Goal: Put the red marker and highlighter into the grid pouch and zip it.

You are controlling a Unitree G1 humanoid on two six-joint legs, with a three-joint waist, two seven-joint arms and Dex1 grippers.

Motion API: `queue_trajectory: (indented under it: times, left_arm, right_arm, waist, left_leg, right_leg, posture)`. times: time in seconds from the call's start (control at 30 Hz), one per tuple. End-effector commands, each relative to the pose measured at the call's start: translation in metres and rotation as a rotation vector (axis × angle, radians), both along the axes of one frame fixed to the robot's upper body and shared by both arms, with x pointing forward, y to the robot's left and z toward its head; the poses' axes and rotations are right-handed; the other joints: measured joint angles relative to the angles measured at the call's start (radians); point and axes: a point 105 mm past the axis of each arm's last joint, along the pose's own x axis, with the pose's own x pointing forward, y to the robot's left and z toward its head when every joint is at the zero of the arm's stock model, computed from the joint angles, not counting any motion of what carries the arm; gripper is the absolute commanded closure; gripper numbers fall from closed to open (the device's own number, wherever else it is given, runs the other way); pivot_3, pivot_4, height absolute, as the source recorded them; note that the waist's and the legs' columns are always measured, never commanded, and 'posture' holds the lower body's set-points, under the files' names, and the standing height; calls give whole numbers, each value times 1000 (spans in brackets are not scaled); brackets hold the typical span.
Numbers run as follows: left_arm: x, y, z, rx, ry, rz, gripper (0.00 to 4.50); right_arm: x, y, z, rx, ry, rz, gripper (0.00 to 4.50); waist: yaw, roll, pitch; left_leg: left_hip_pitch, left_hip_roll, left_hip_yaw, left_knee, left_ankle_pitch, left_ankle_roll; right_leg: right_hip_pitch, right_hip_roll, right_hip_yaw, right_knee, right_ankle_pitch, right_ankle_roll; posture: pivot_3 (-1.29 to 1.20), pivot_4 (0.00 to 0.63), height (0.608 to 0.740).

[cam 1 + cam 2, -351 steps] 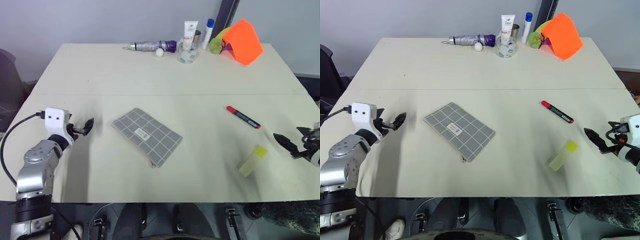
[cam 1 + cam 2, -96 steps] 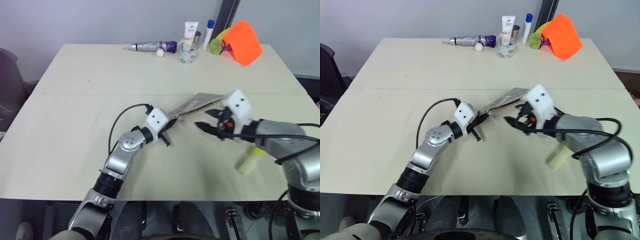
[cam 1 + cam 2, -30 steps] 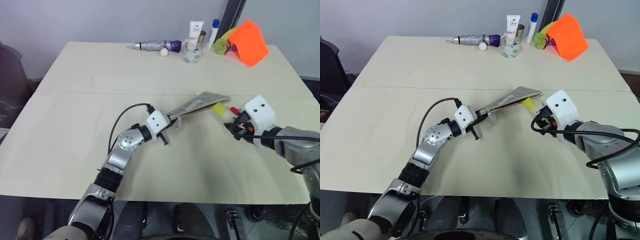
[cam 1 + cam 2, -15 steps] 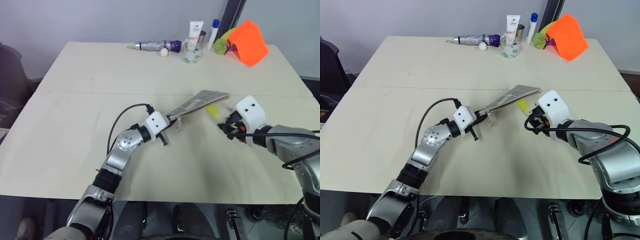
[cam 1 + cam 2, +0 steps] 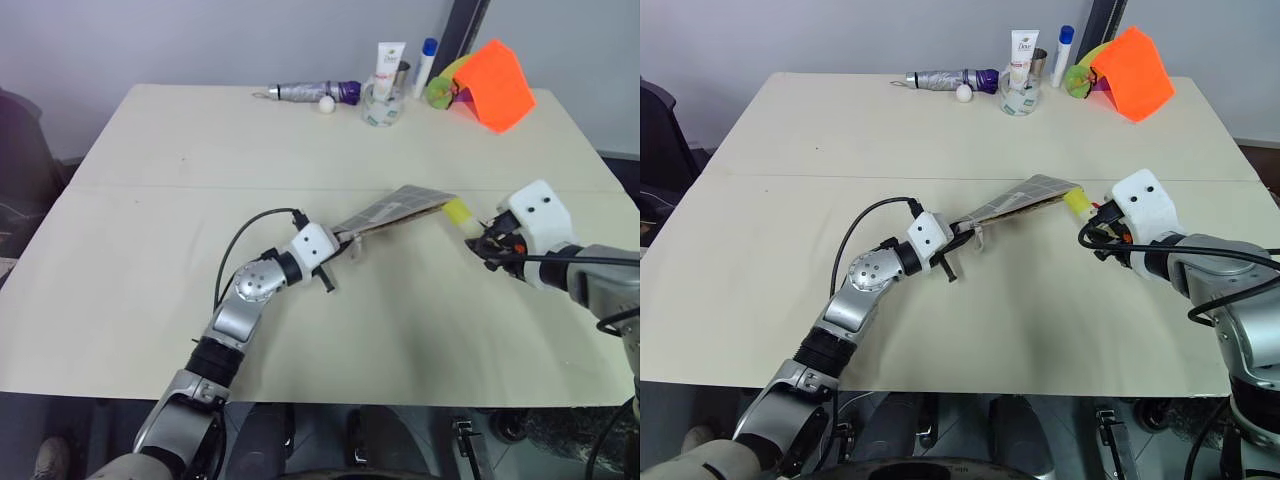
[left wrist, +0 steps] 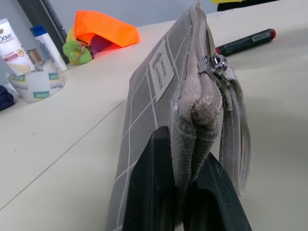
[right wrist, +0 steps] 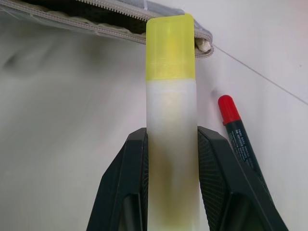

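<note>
The grid pouch [image 5: 398,208] is lifted off the table [image 5: 150,260] and tilted, with my left gripper [image 5: 338,252] shut on its near corner beside the zipper pull [image 6: 214,63]. Its zipper edge gapes dark in the right wrist view [image 7: 72,12]. My right gripper [image 5: 1096,229] is shut on the highlighter [image 7: 171,96], whose yellow cap [image 5: 457,211] points at the pouch's far end and just overlaps its corner. The red marker [image 7: 239,135] lies on the table beyond that gripper, also seen past the pouch [image 6: 245,42].
Along the table's back edge stand a folded umbrella [image 5: 305,92], a white ball [image 5: 327,104], a tape roll [image 5: 381,108], a white tube [image 5: 387,62], a blue-capped tube [image 5: 427,62] and an orange cloth [image 5: 494,85]. A seam [image 5: 200,188] crosses the table.
In the last half second my right gripper drew the highlighter back to the right, from under the pouch's mouth out to its far end. The left gripper and pouch stayed still.
</note>
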Motion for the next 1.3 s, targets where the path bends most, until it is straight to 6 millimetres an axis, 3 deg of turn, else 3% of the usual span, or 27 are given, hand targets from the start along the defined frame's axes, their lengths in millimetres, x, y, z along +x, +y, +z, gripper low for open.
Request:
queue_trajectory:
  times: [0.03, 0.57, 0.97, 1.3]
  left_arm:
    - [-3, -6, 10, -9, -46, -26, 4500]
    - [-8, -6, 7, 22, -64, -46, 4500]
    - [-5, -4, 4, 26, -49, -36, 4500]
    - [-5, -5, 5, 22, -51, -40, 4500]
  right_arm:
    - [3, 3, 6, -2, -36, 12, 3659]
    - [7, 13, -3, 16, -8, 51, 3659]
    - [1, 12, 9, 9, -23, 53, 3659]
    - [1, 11, 7, 7, -16, 48, 3659]
  waist:
    - [0, 0, 0]
    - [0, 0, 0]
    - [0, 0, 0]
    - [0, 0, 0]
  left_leg:
    - [0, 0, 0, 0, 0, 0]
    - [0, 0, 0, 0, 0, 0]
    - [0, 0, 0, 0, 0, 0]
    - [0, 0, 0, 0, 0, 0]
  right_leg:
    - [0, 0, 0, 0, 0, 0]
    - [0, 0, 0, 0, 0, 0]
    - [0, 0, 0, 0, 0, 0]
    - [0, 0, 0, 0, 0, 0]
  posture:
    - [0, 150, 740]
    - [0, 150, 740]
    - [0, 150, 740]
    - [0, 150, 740]
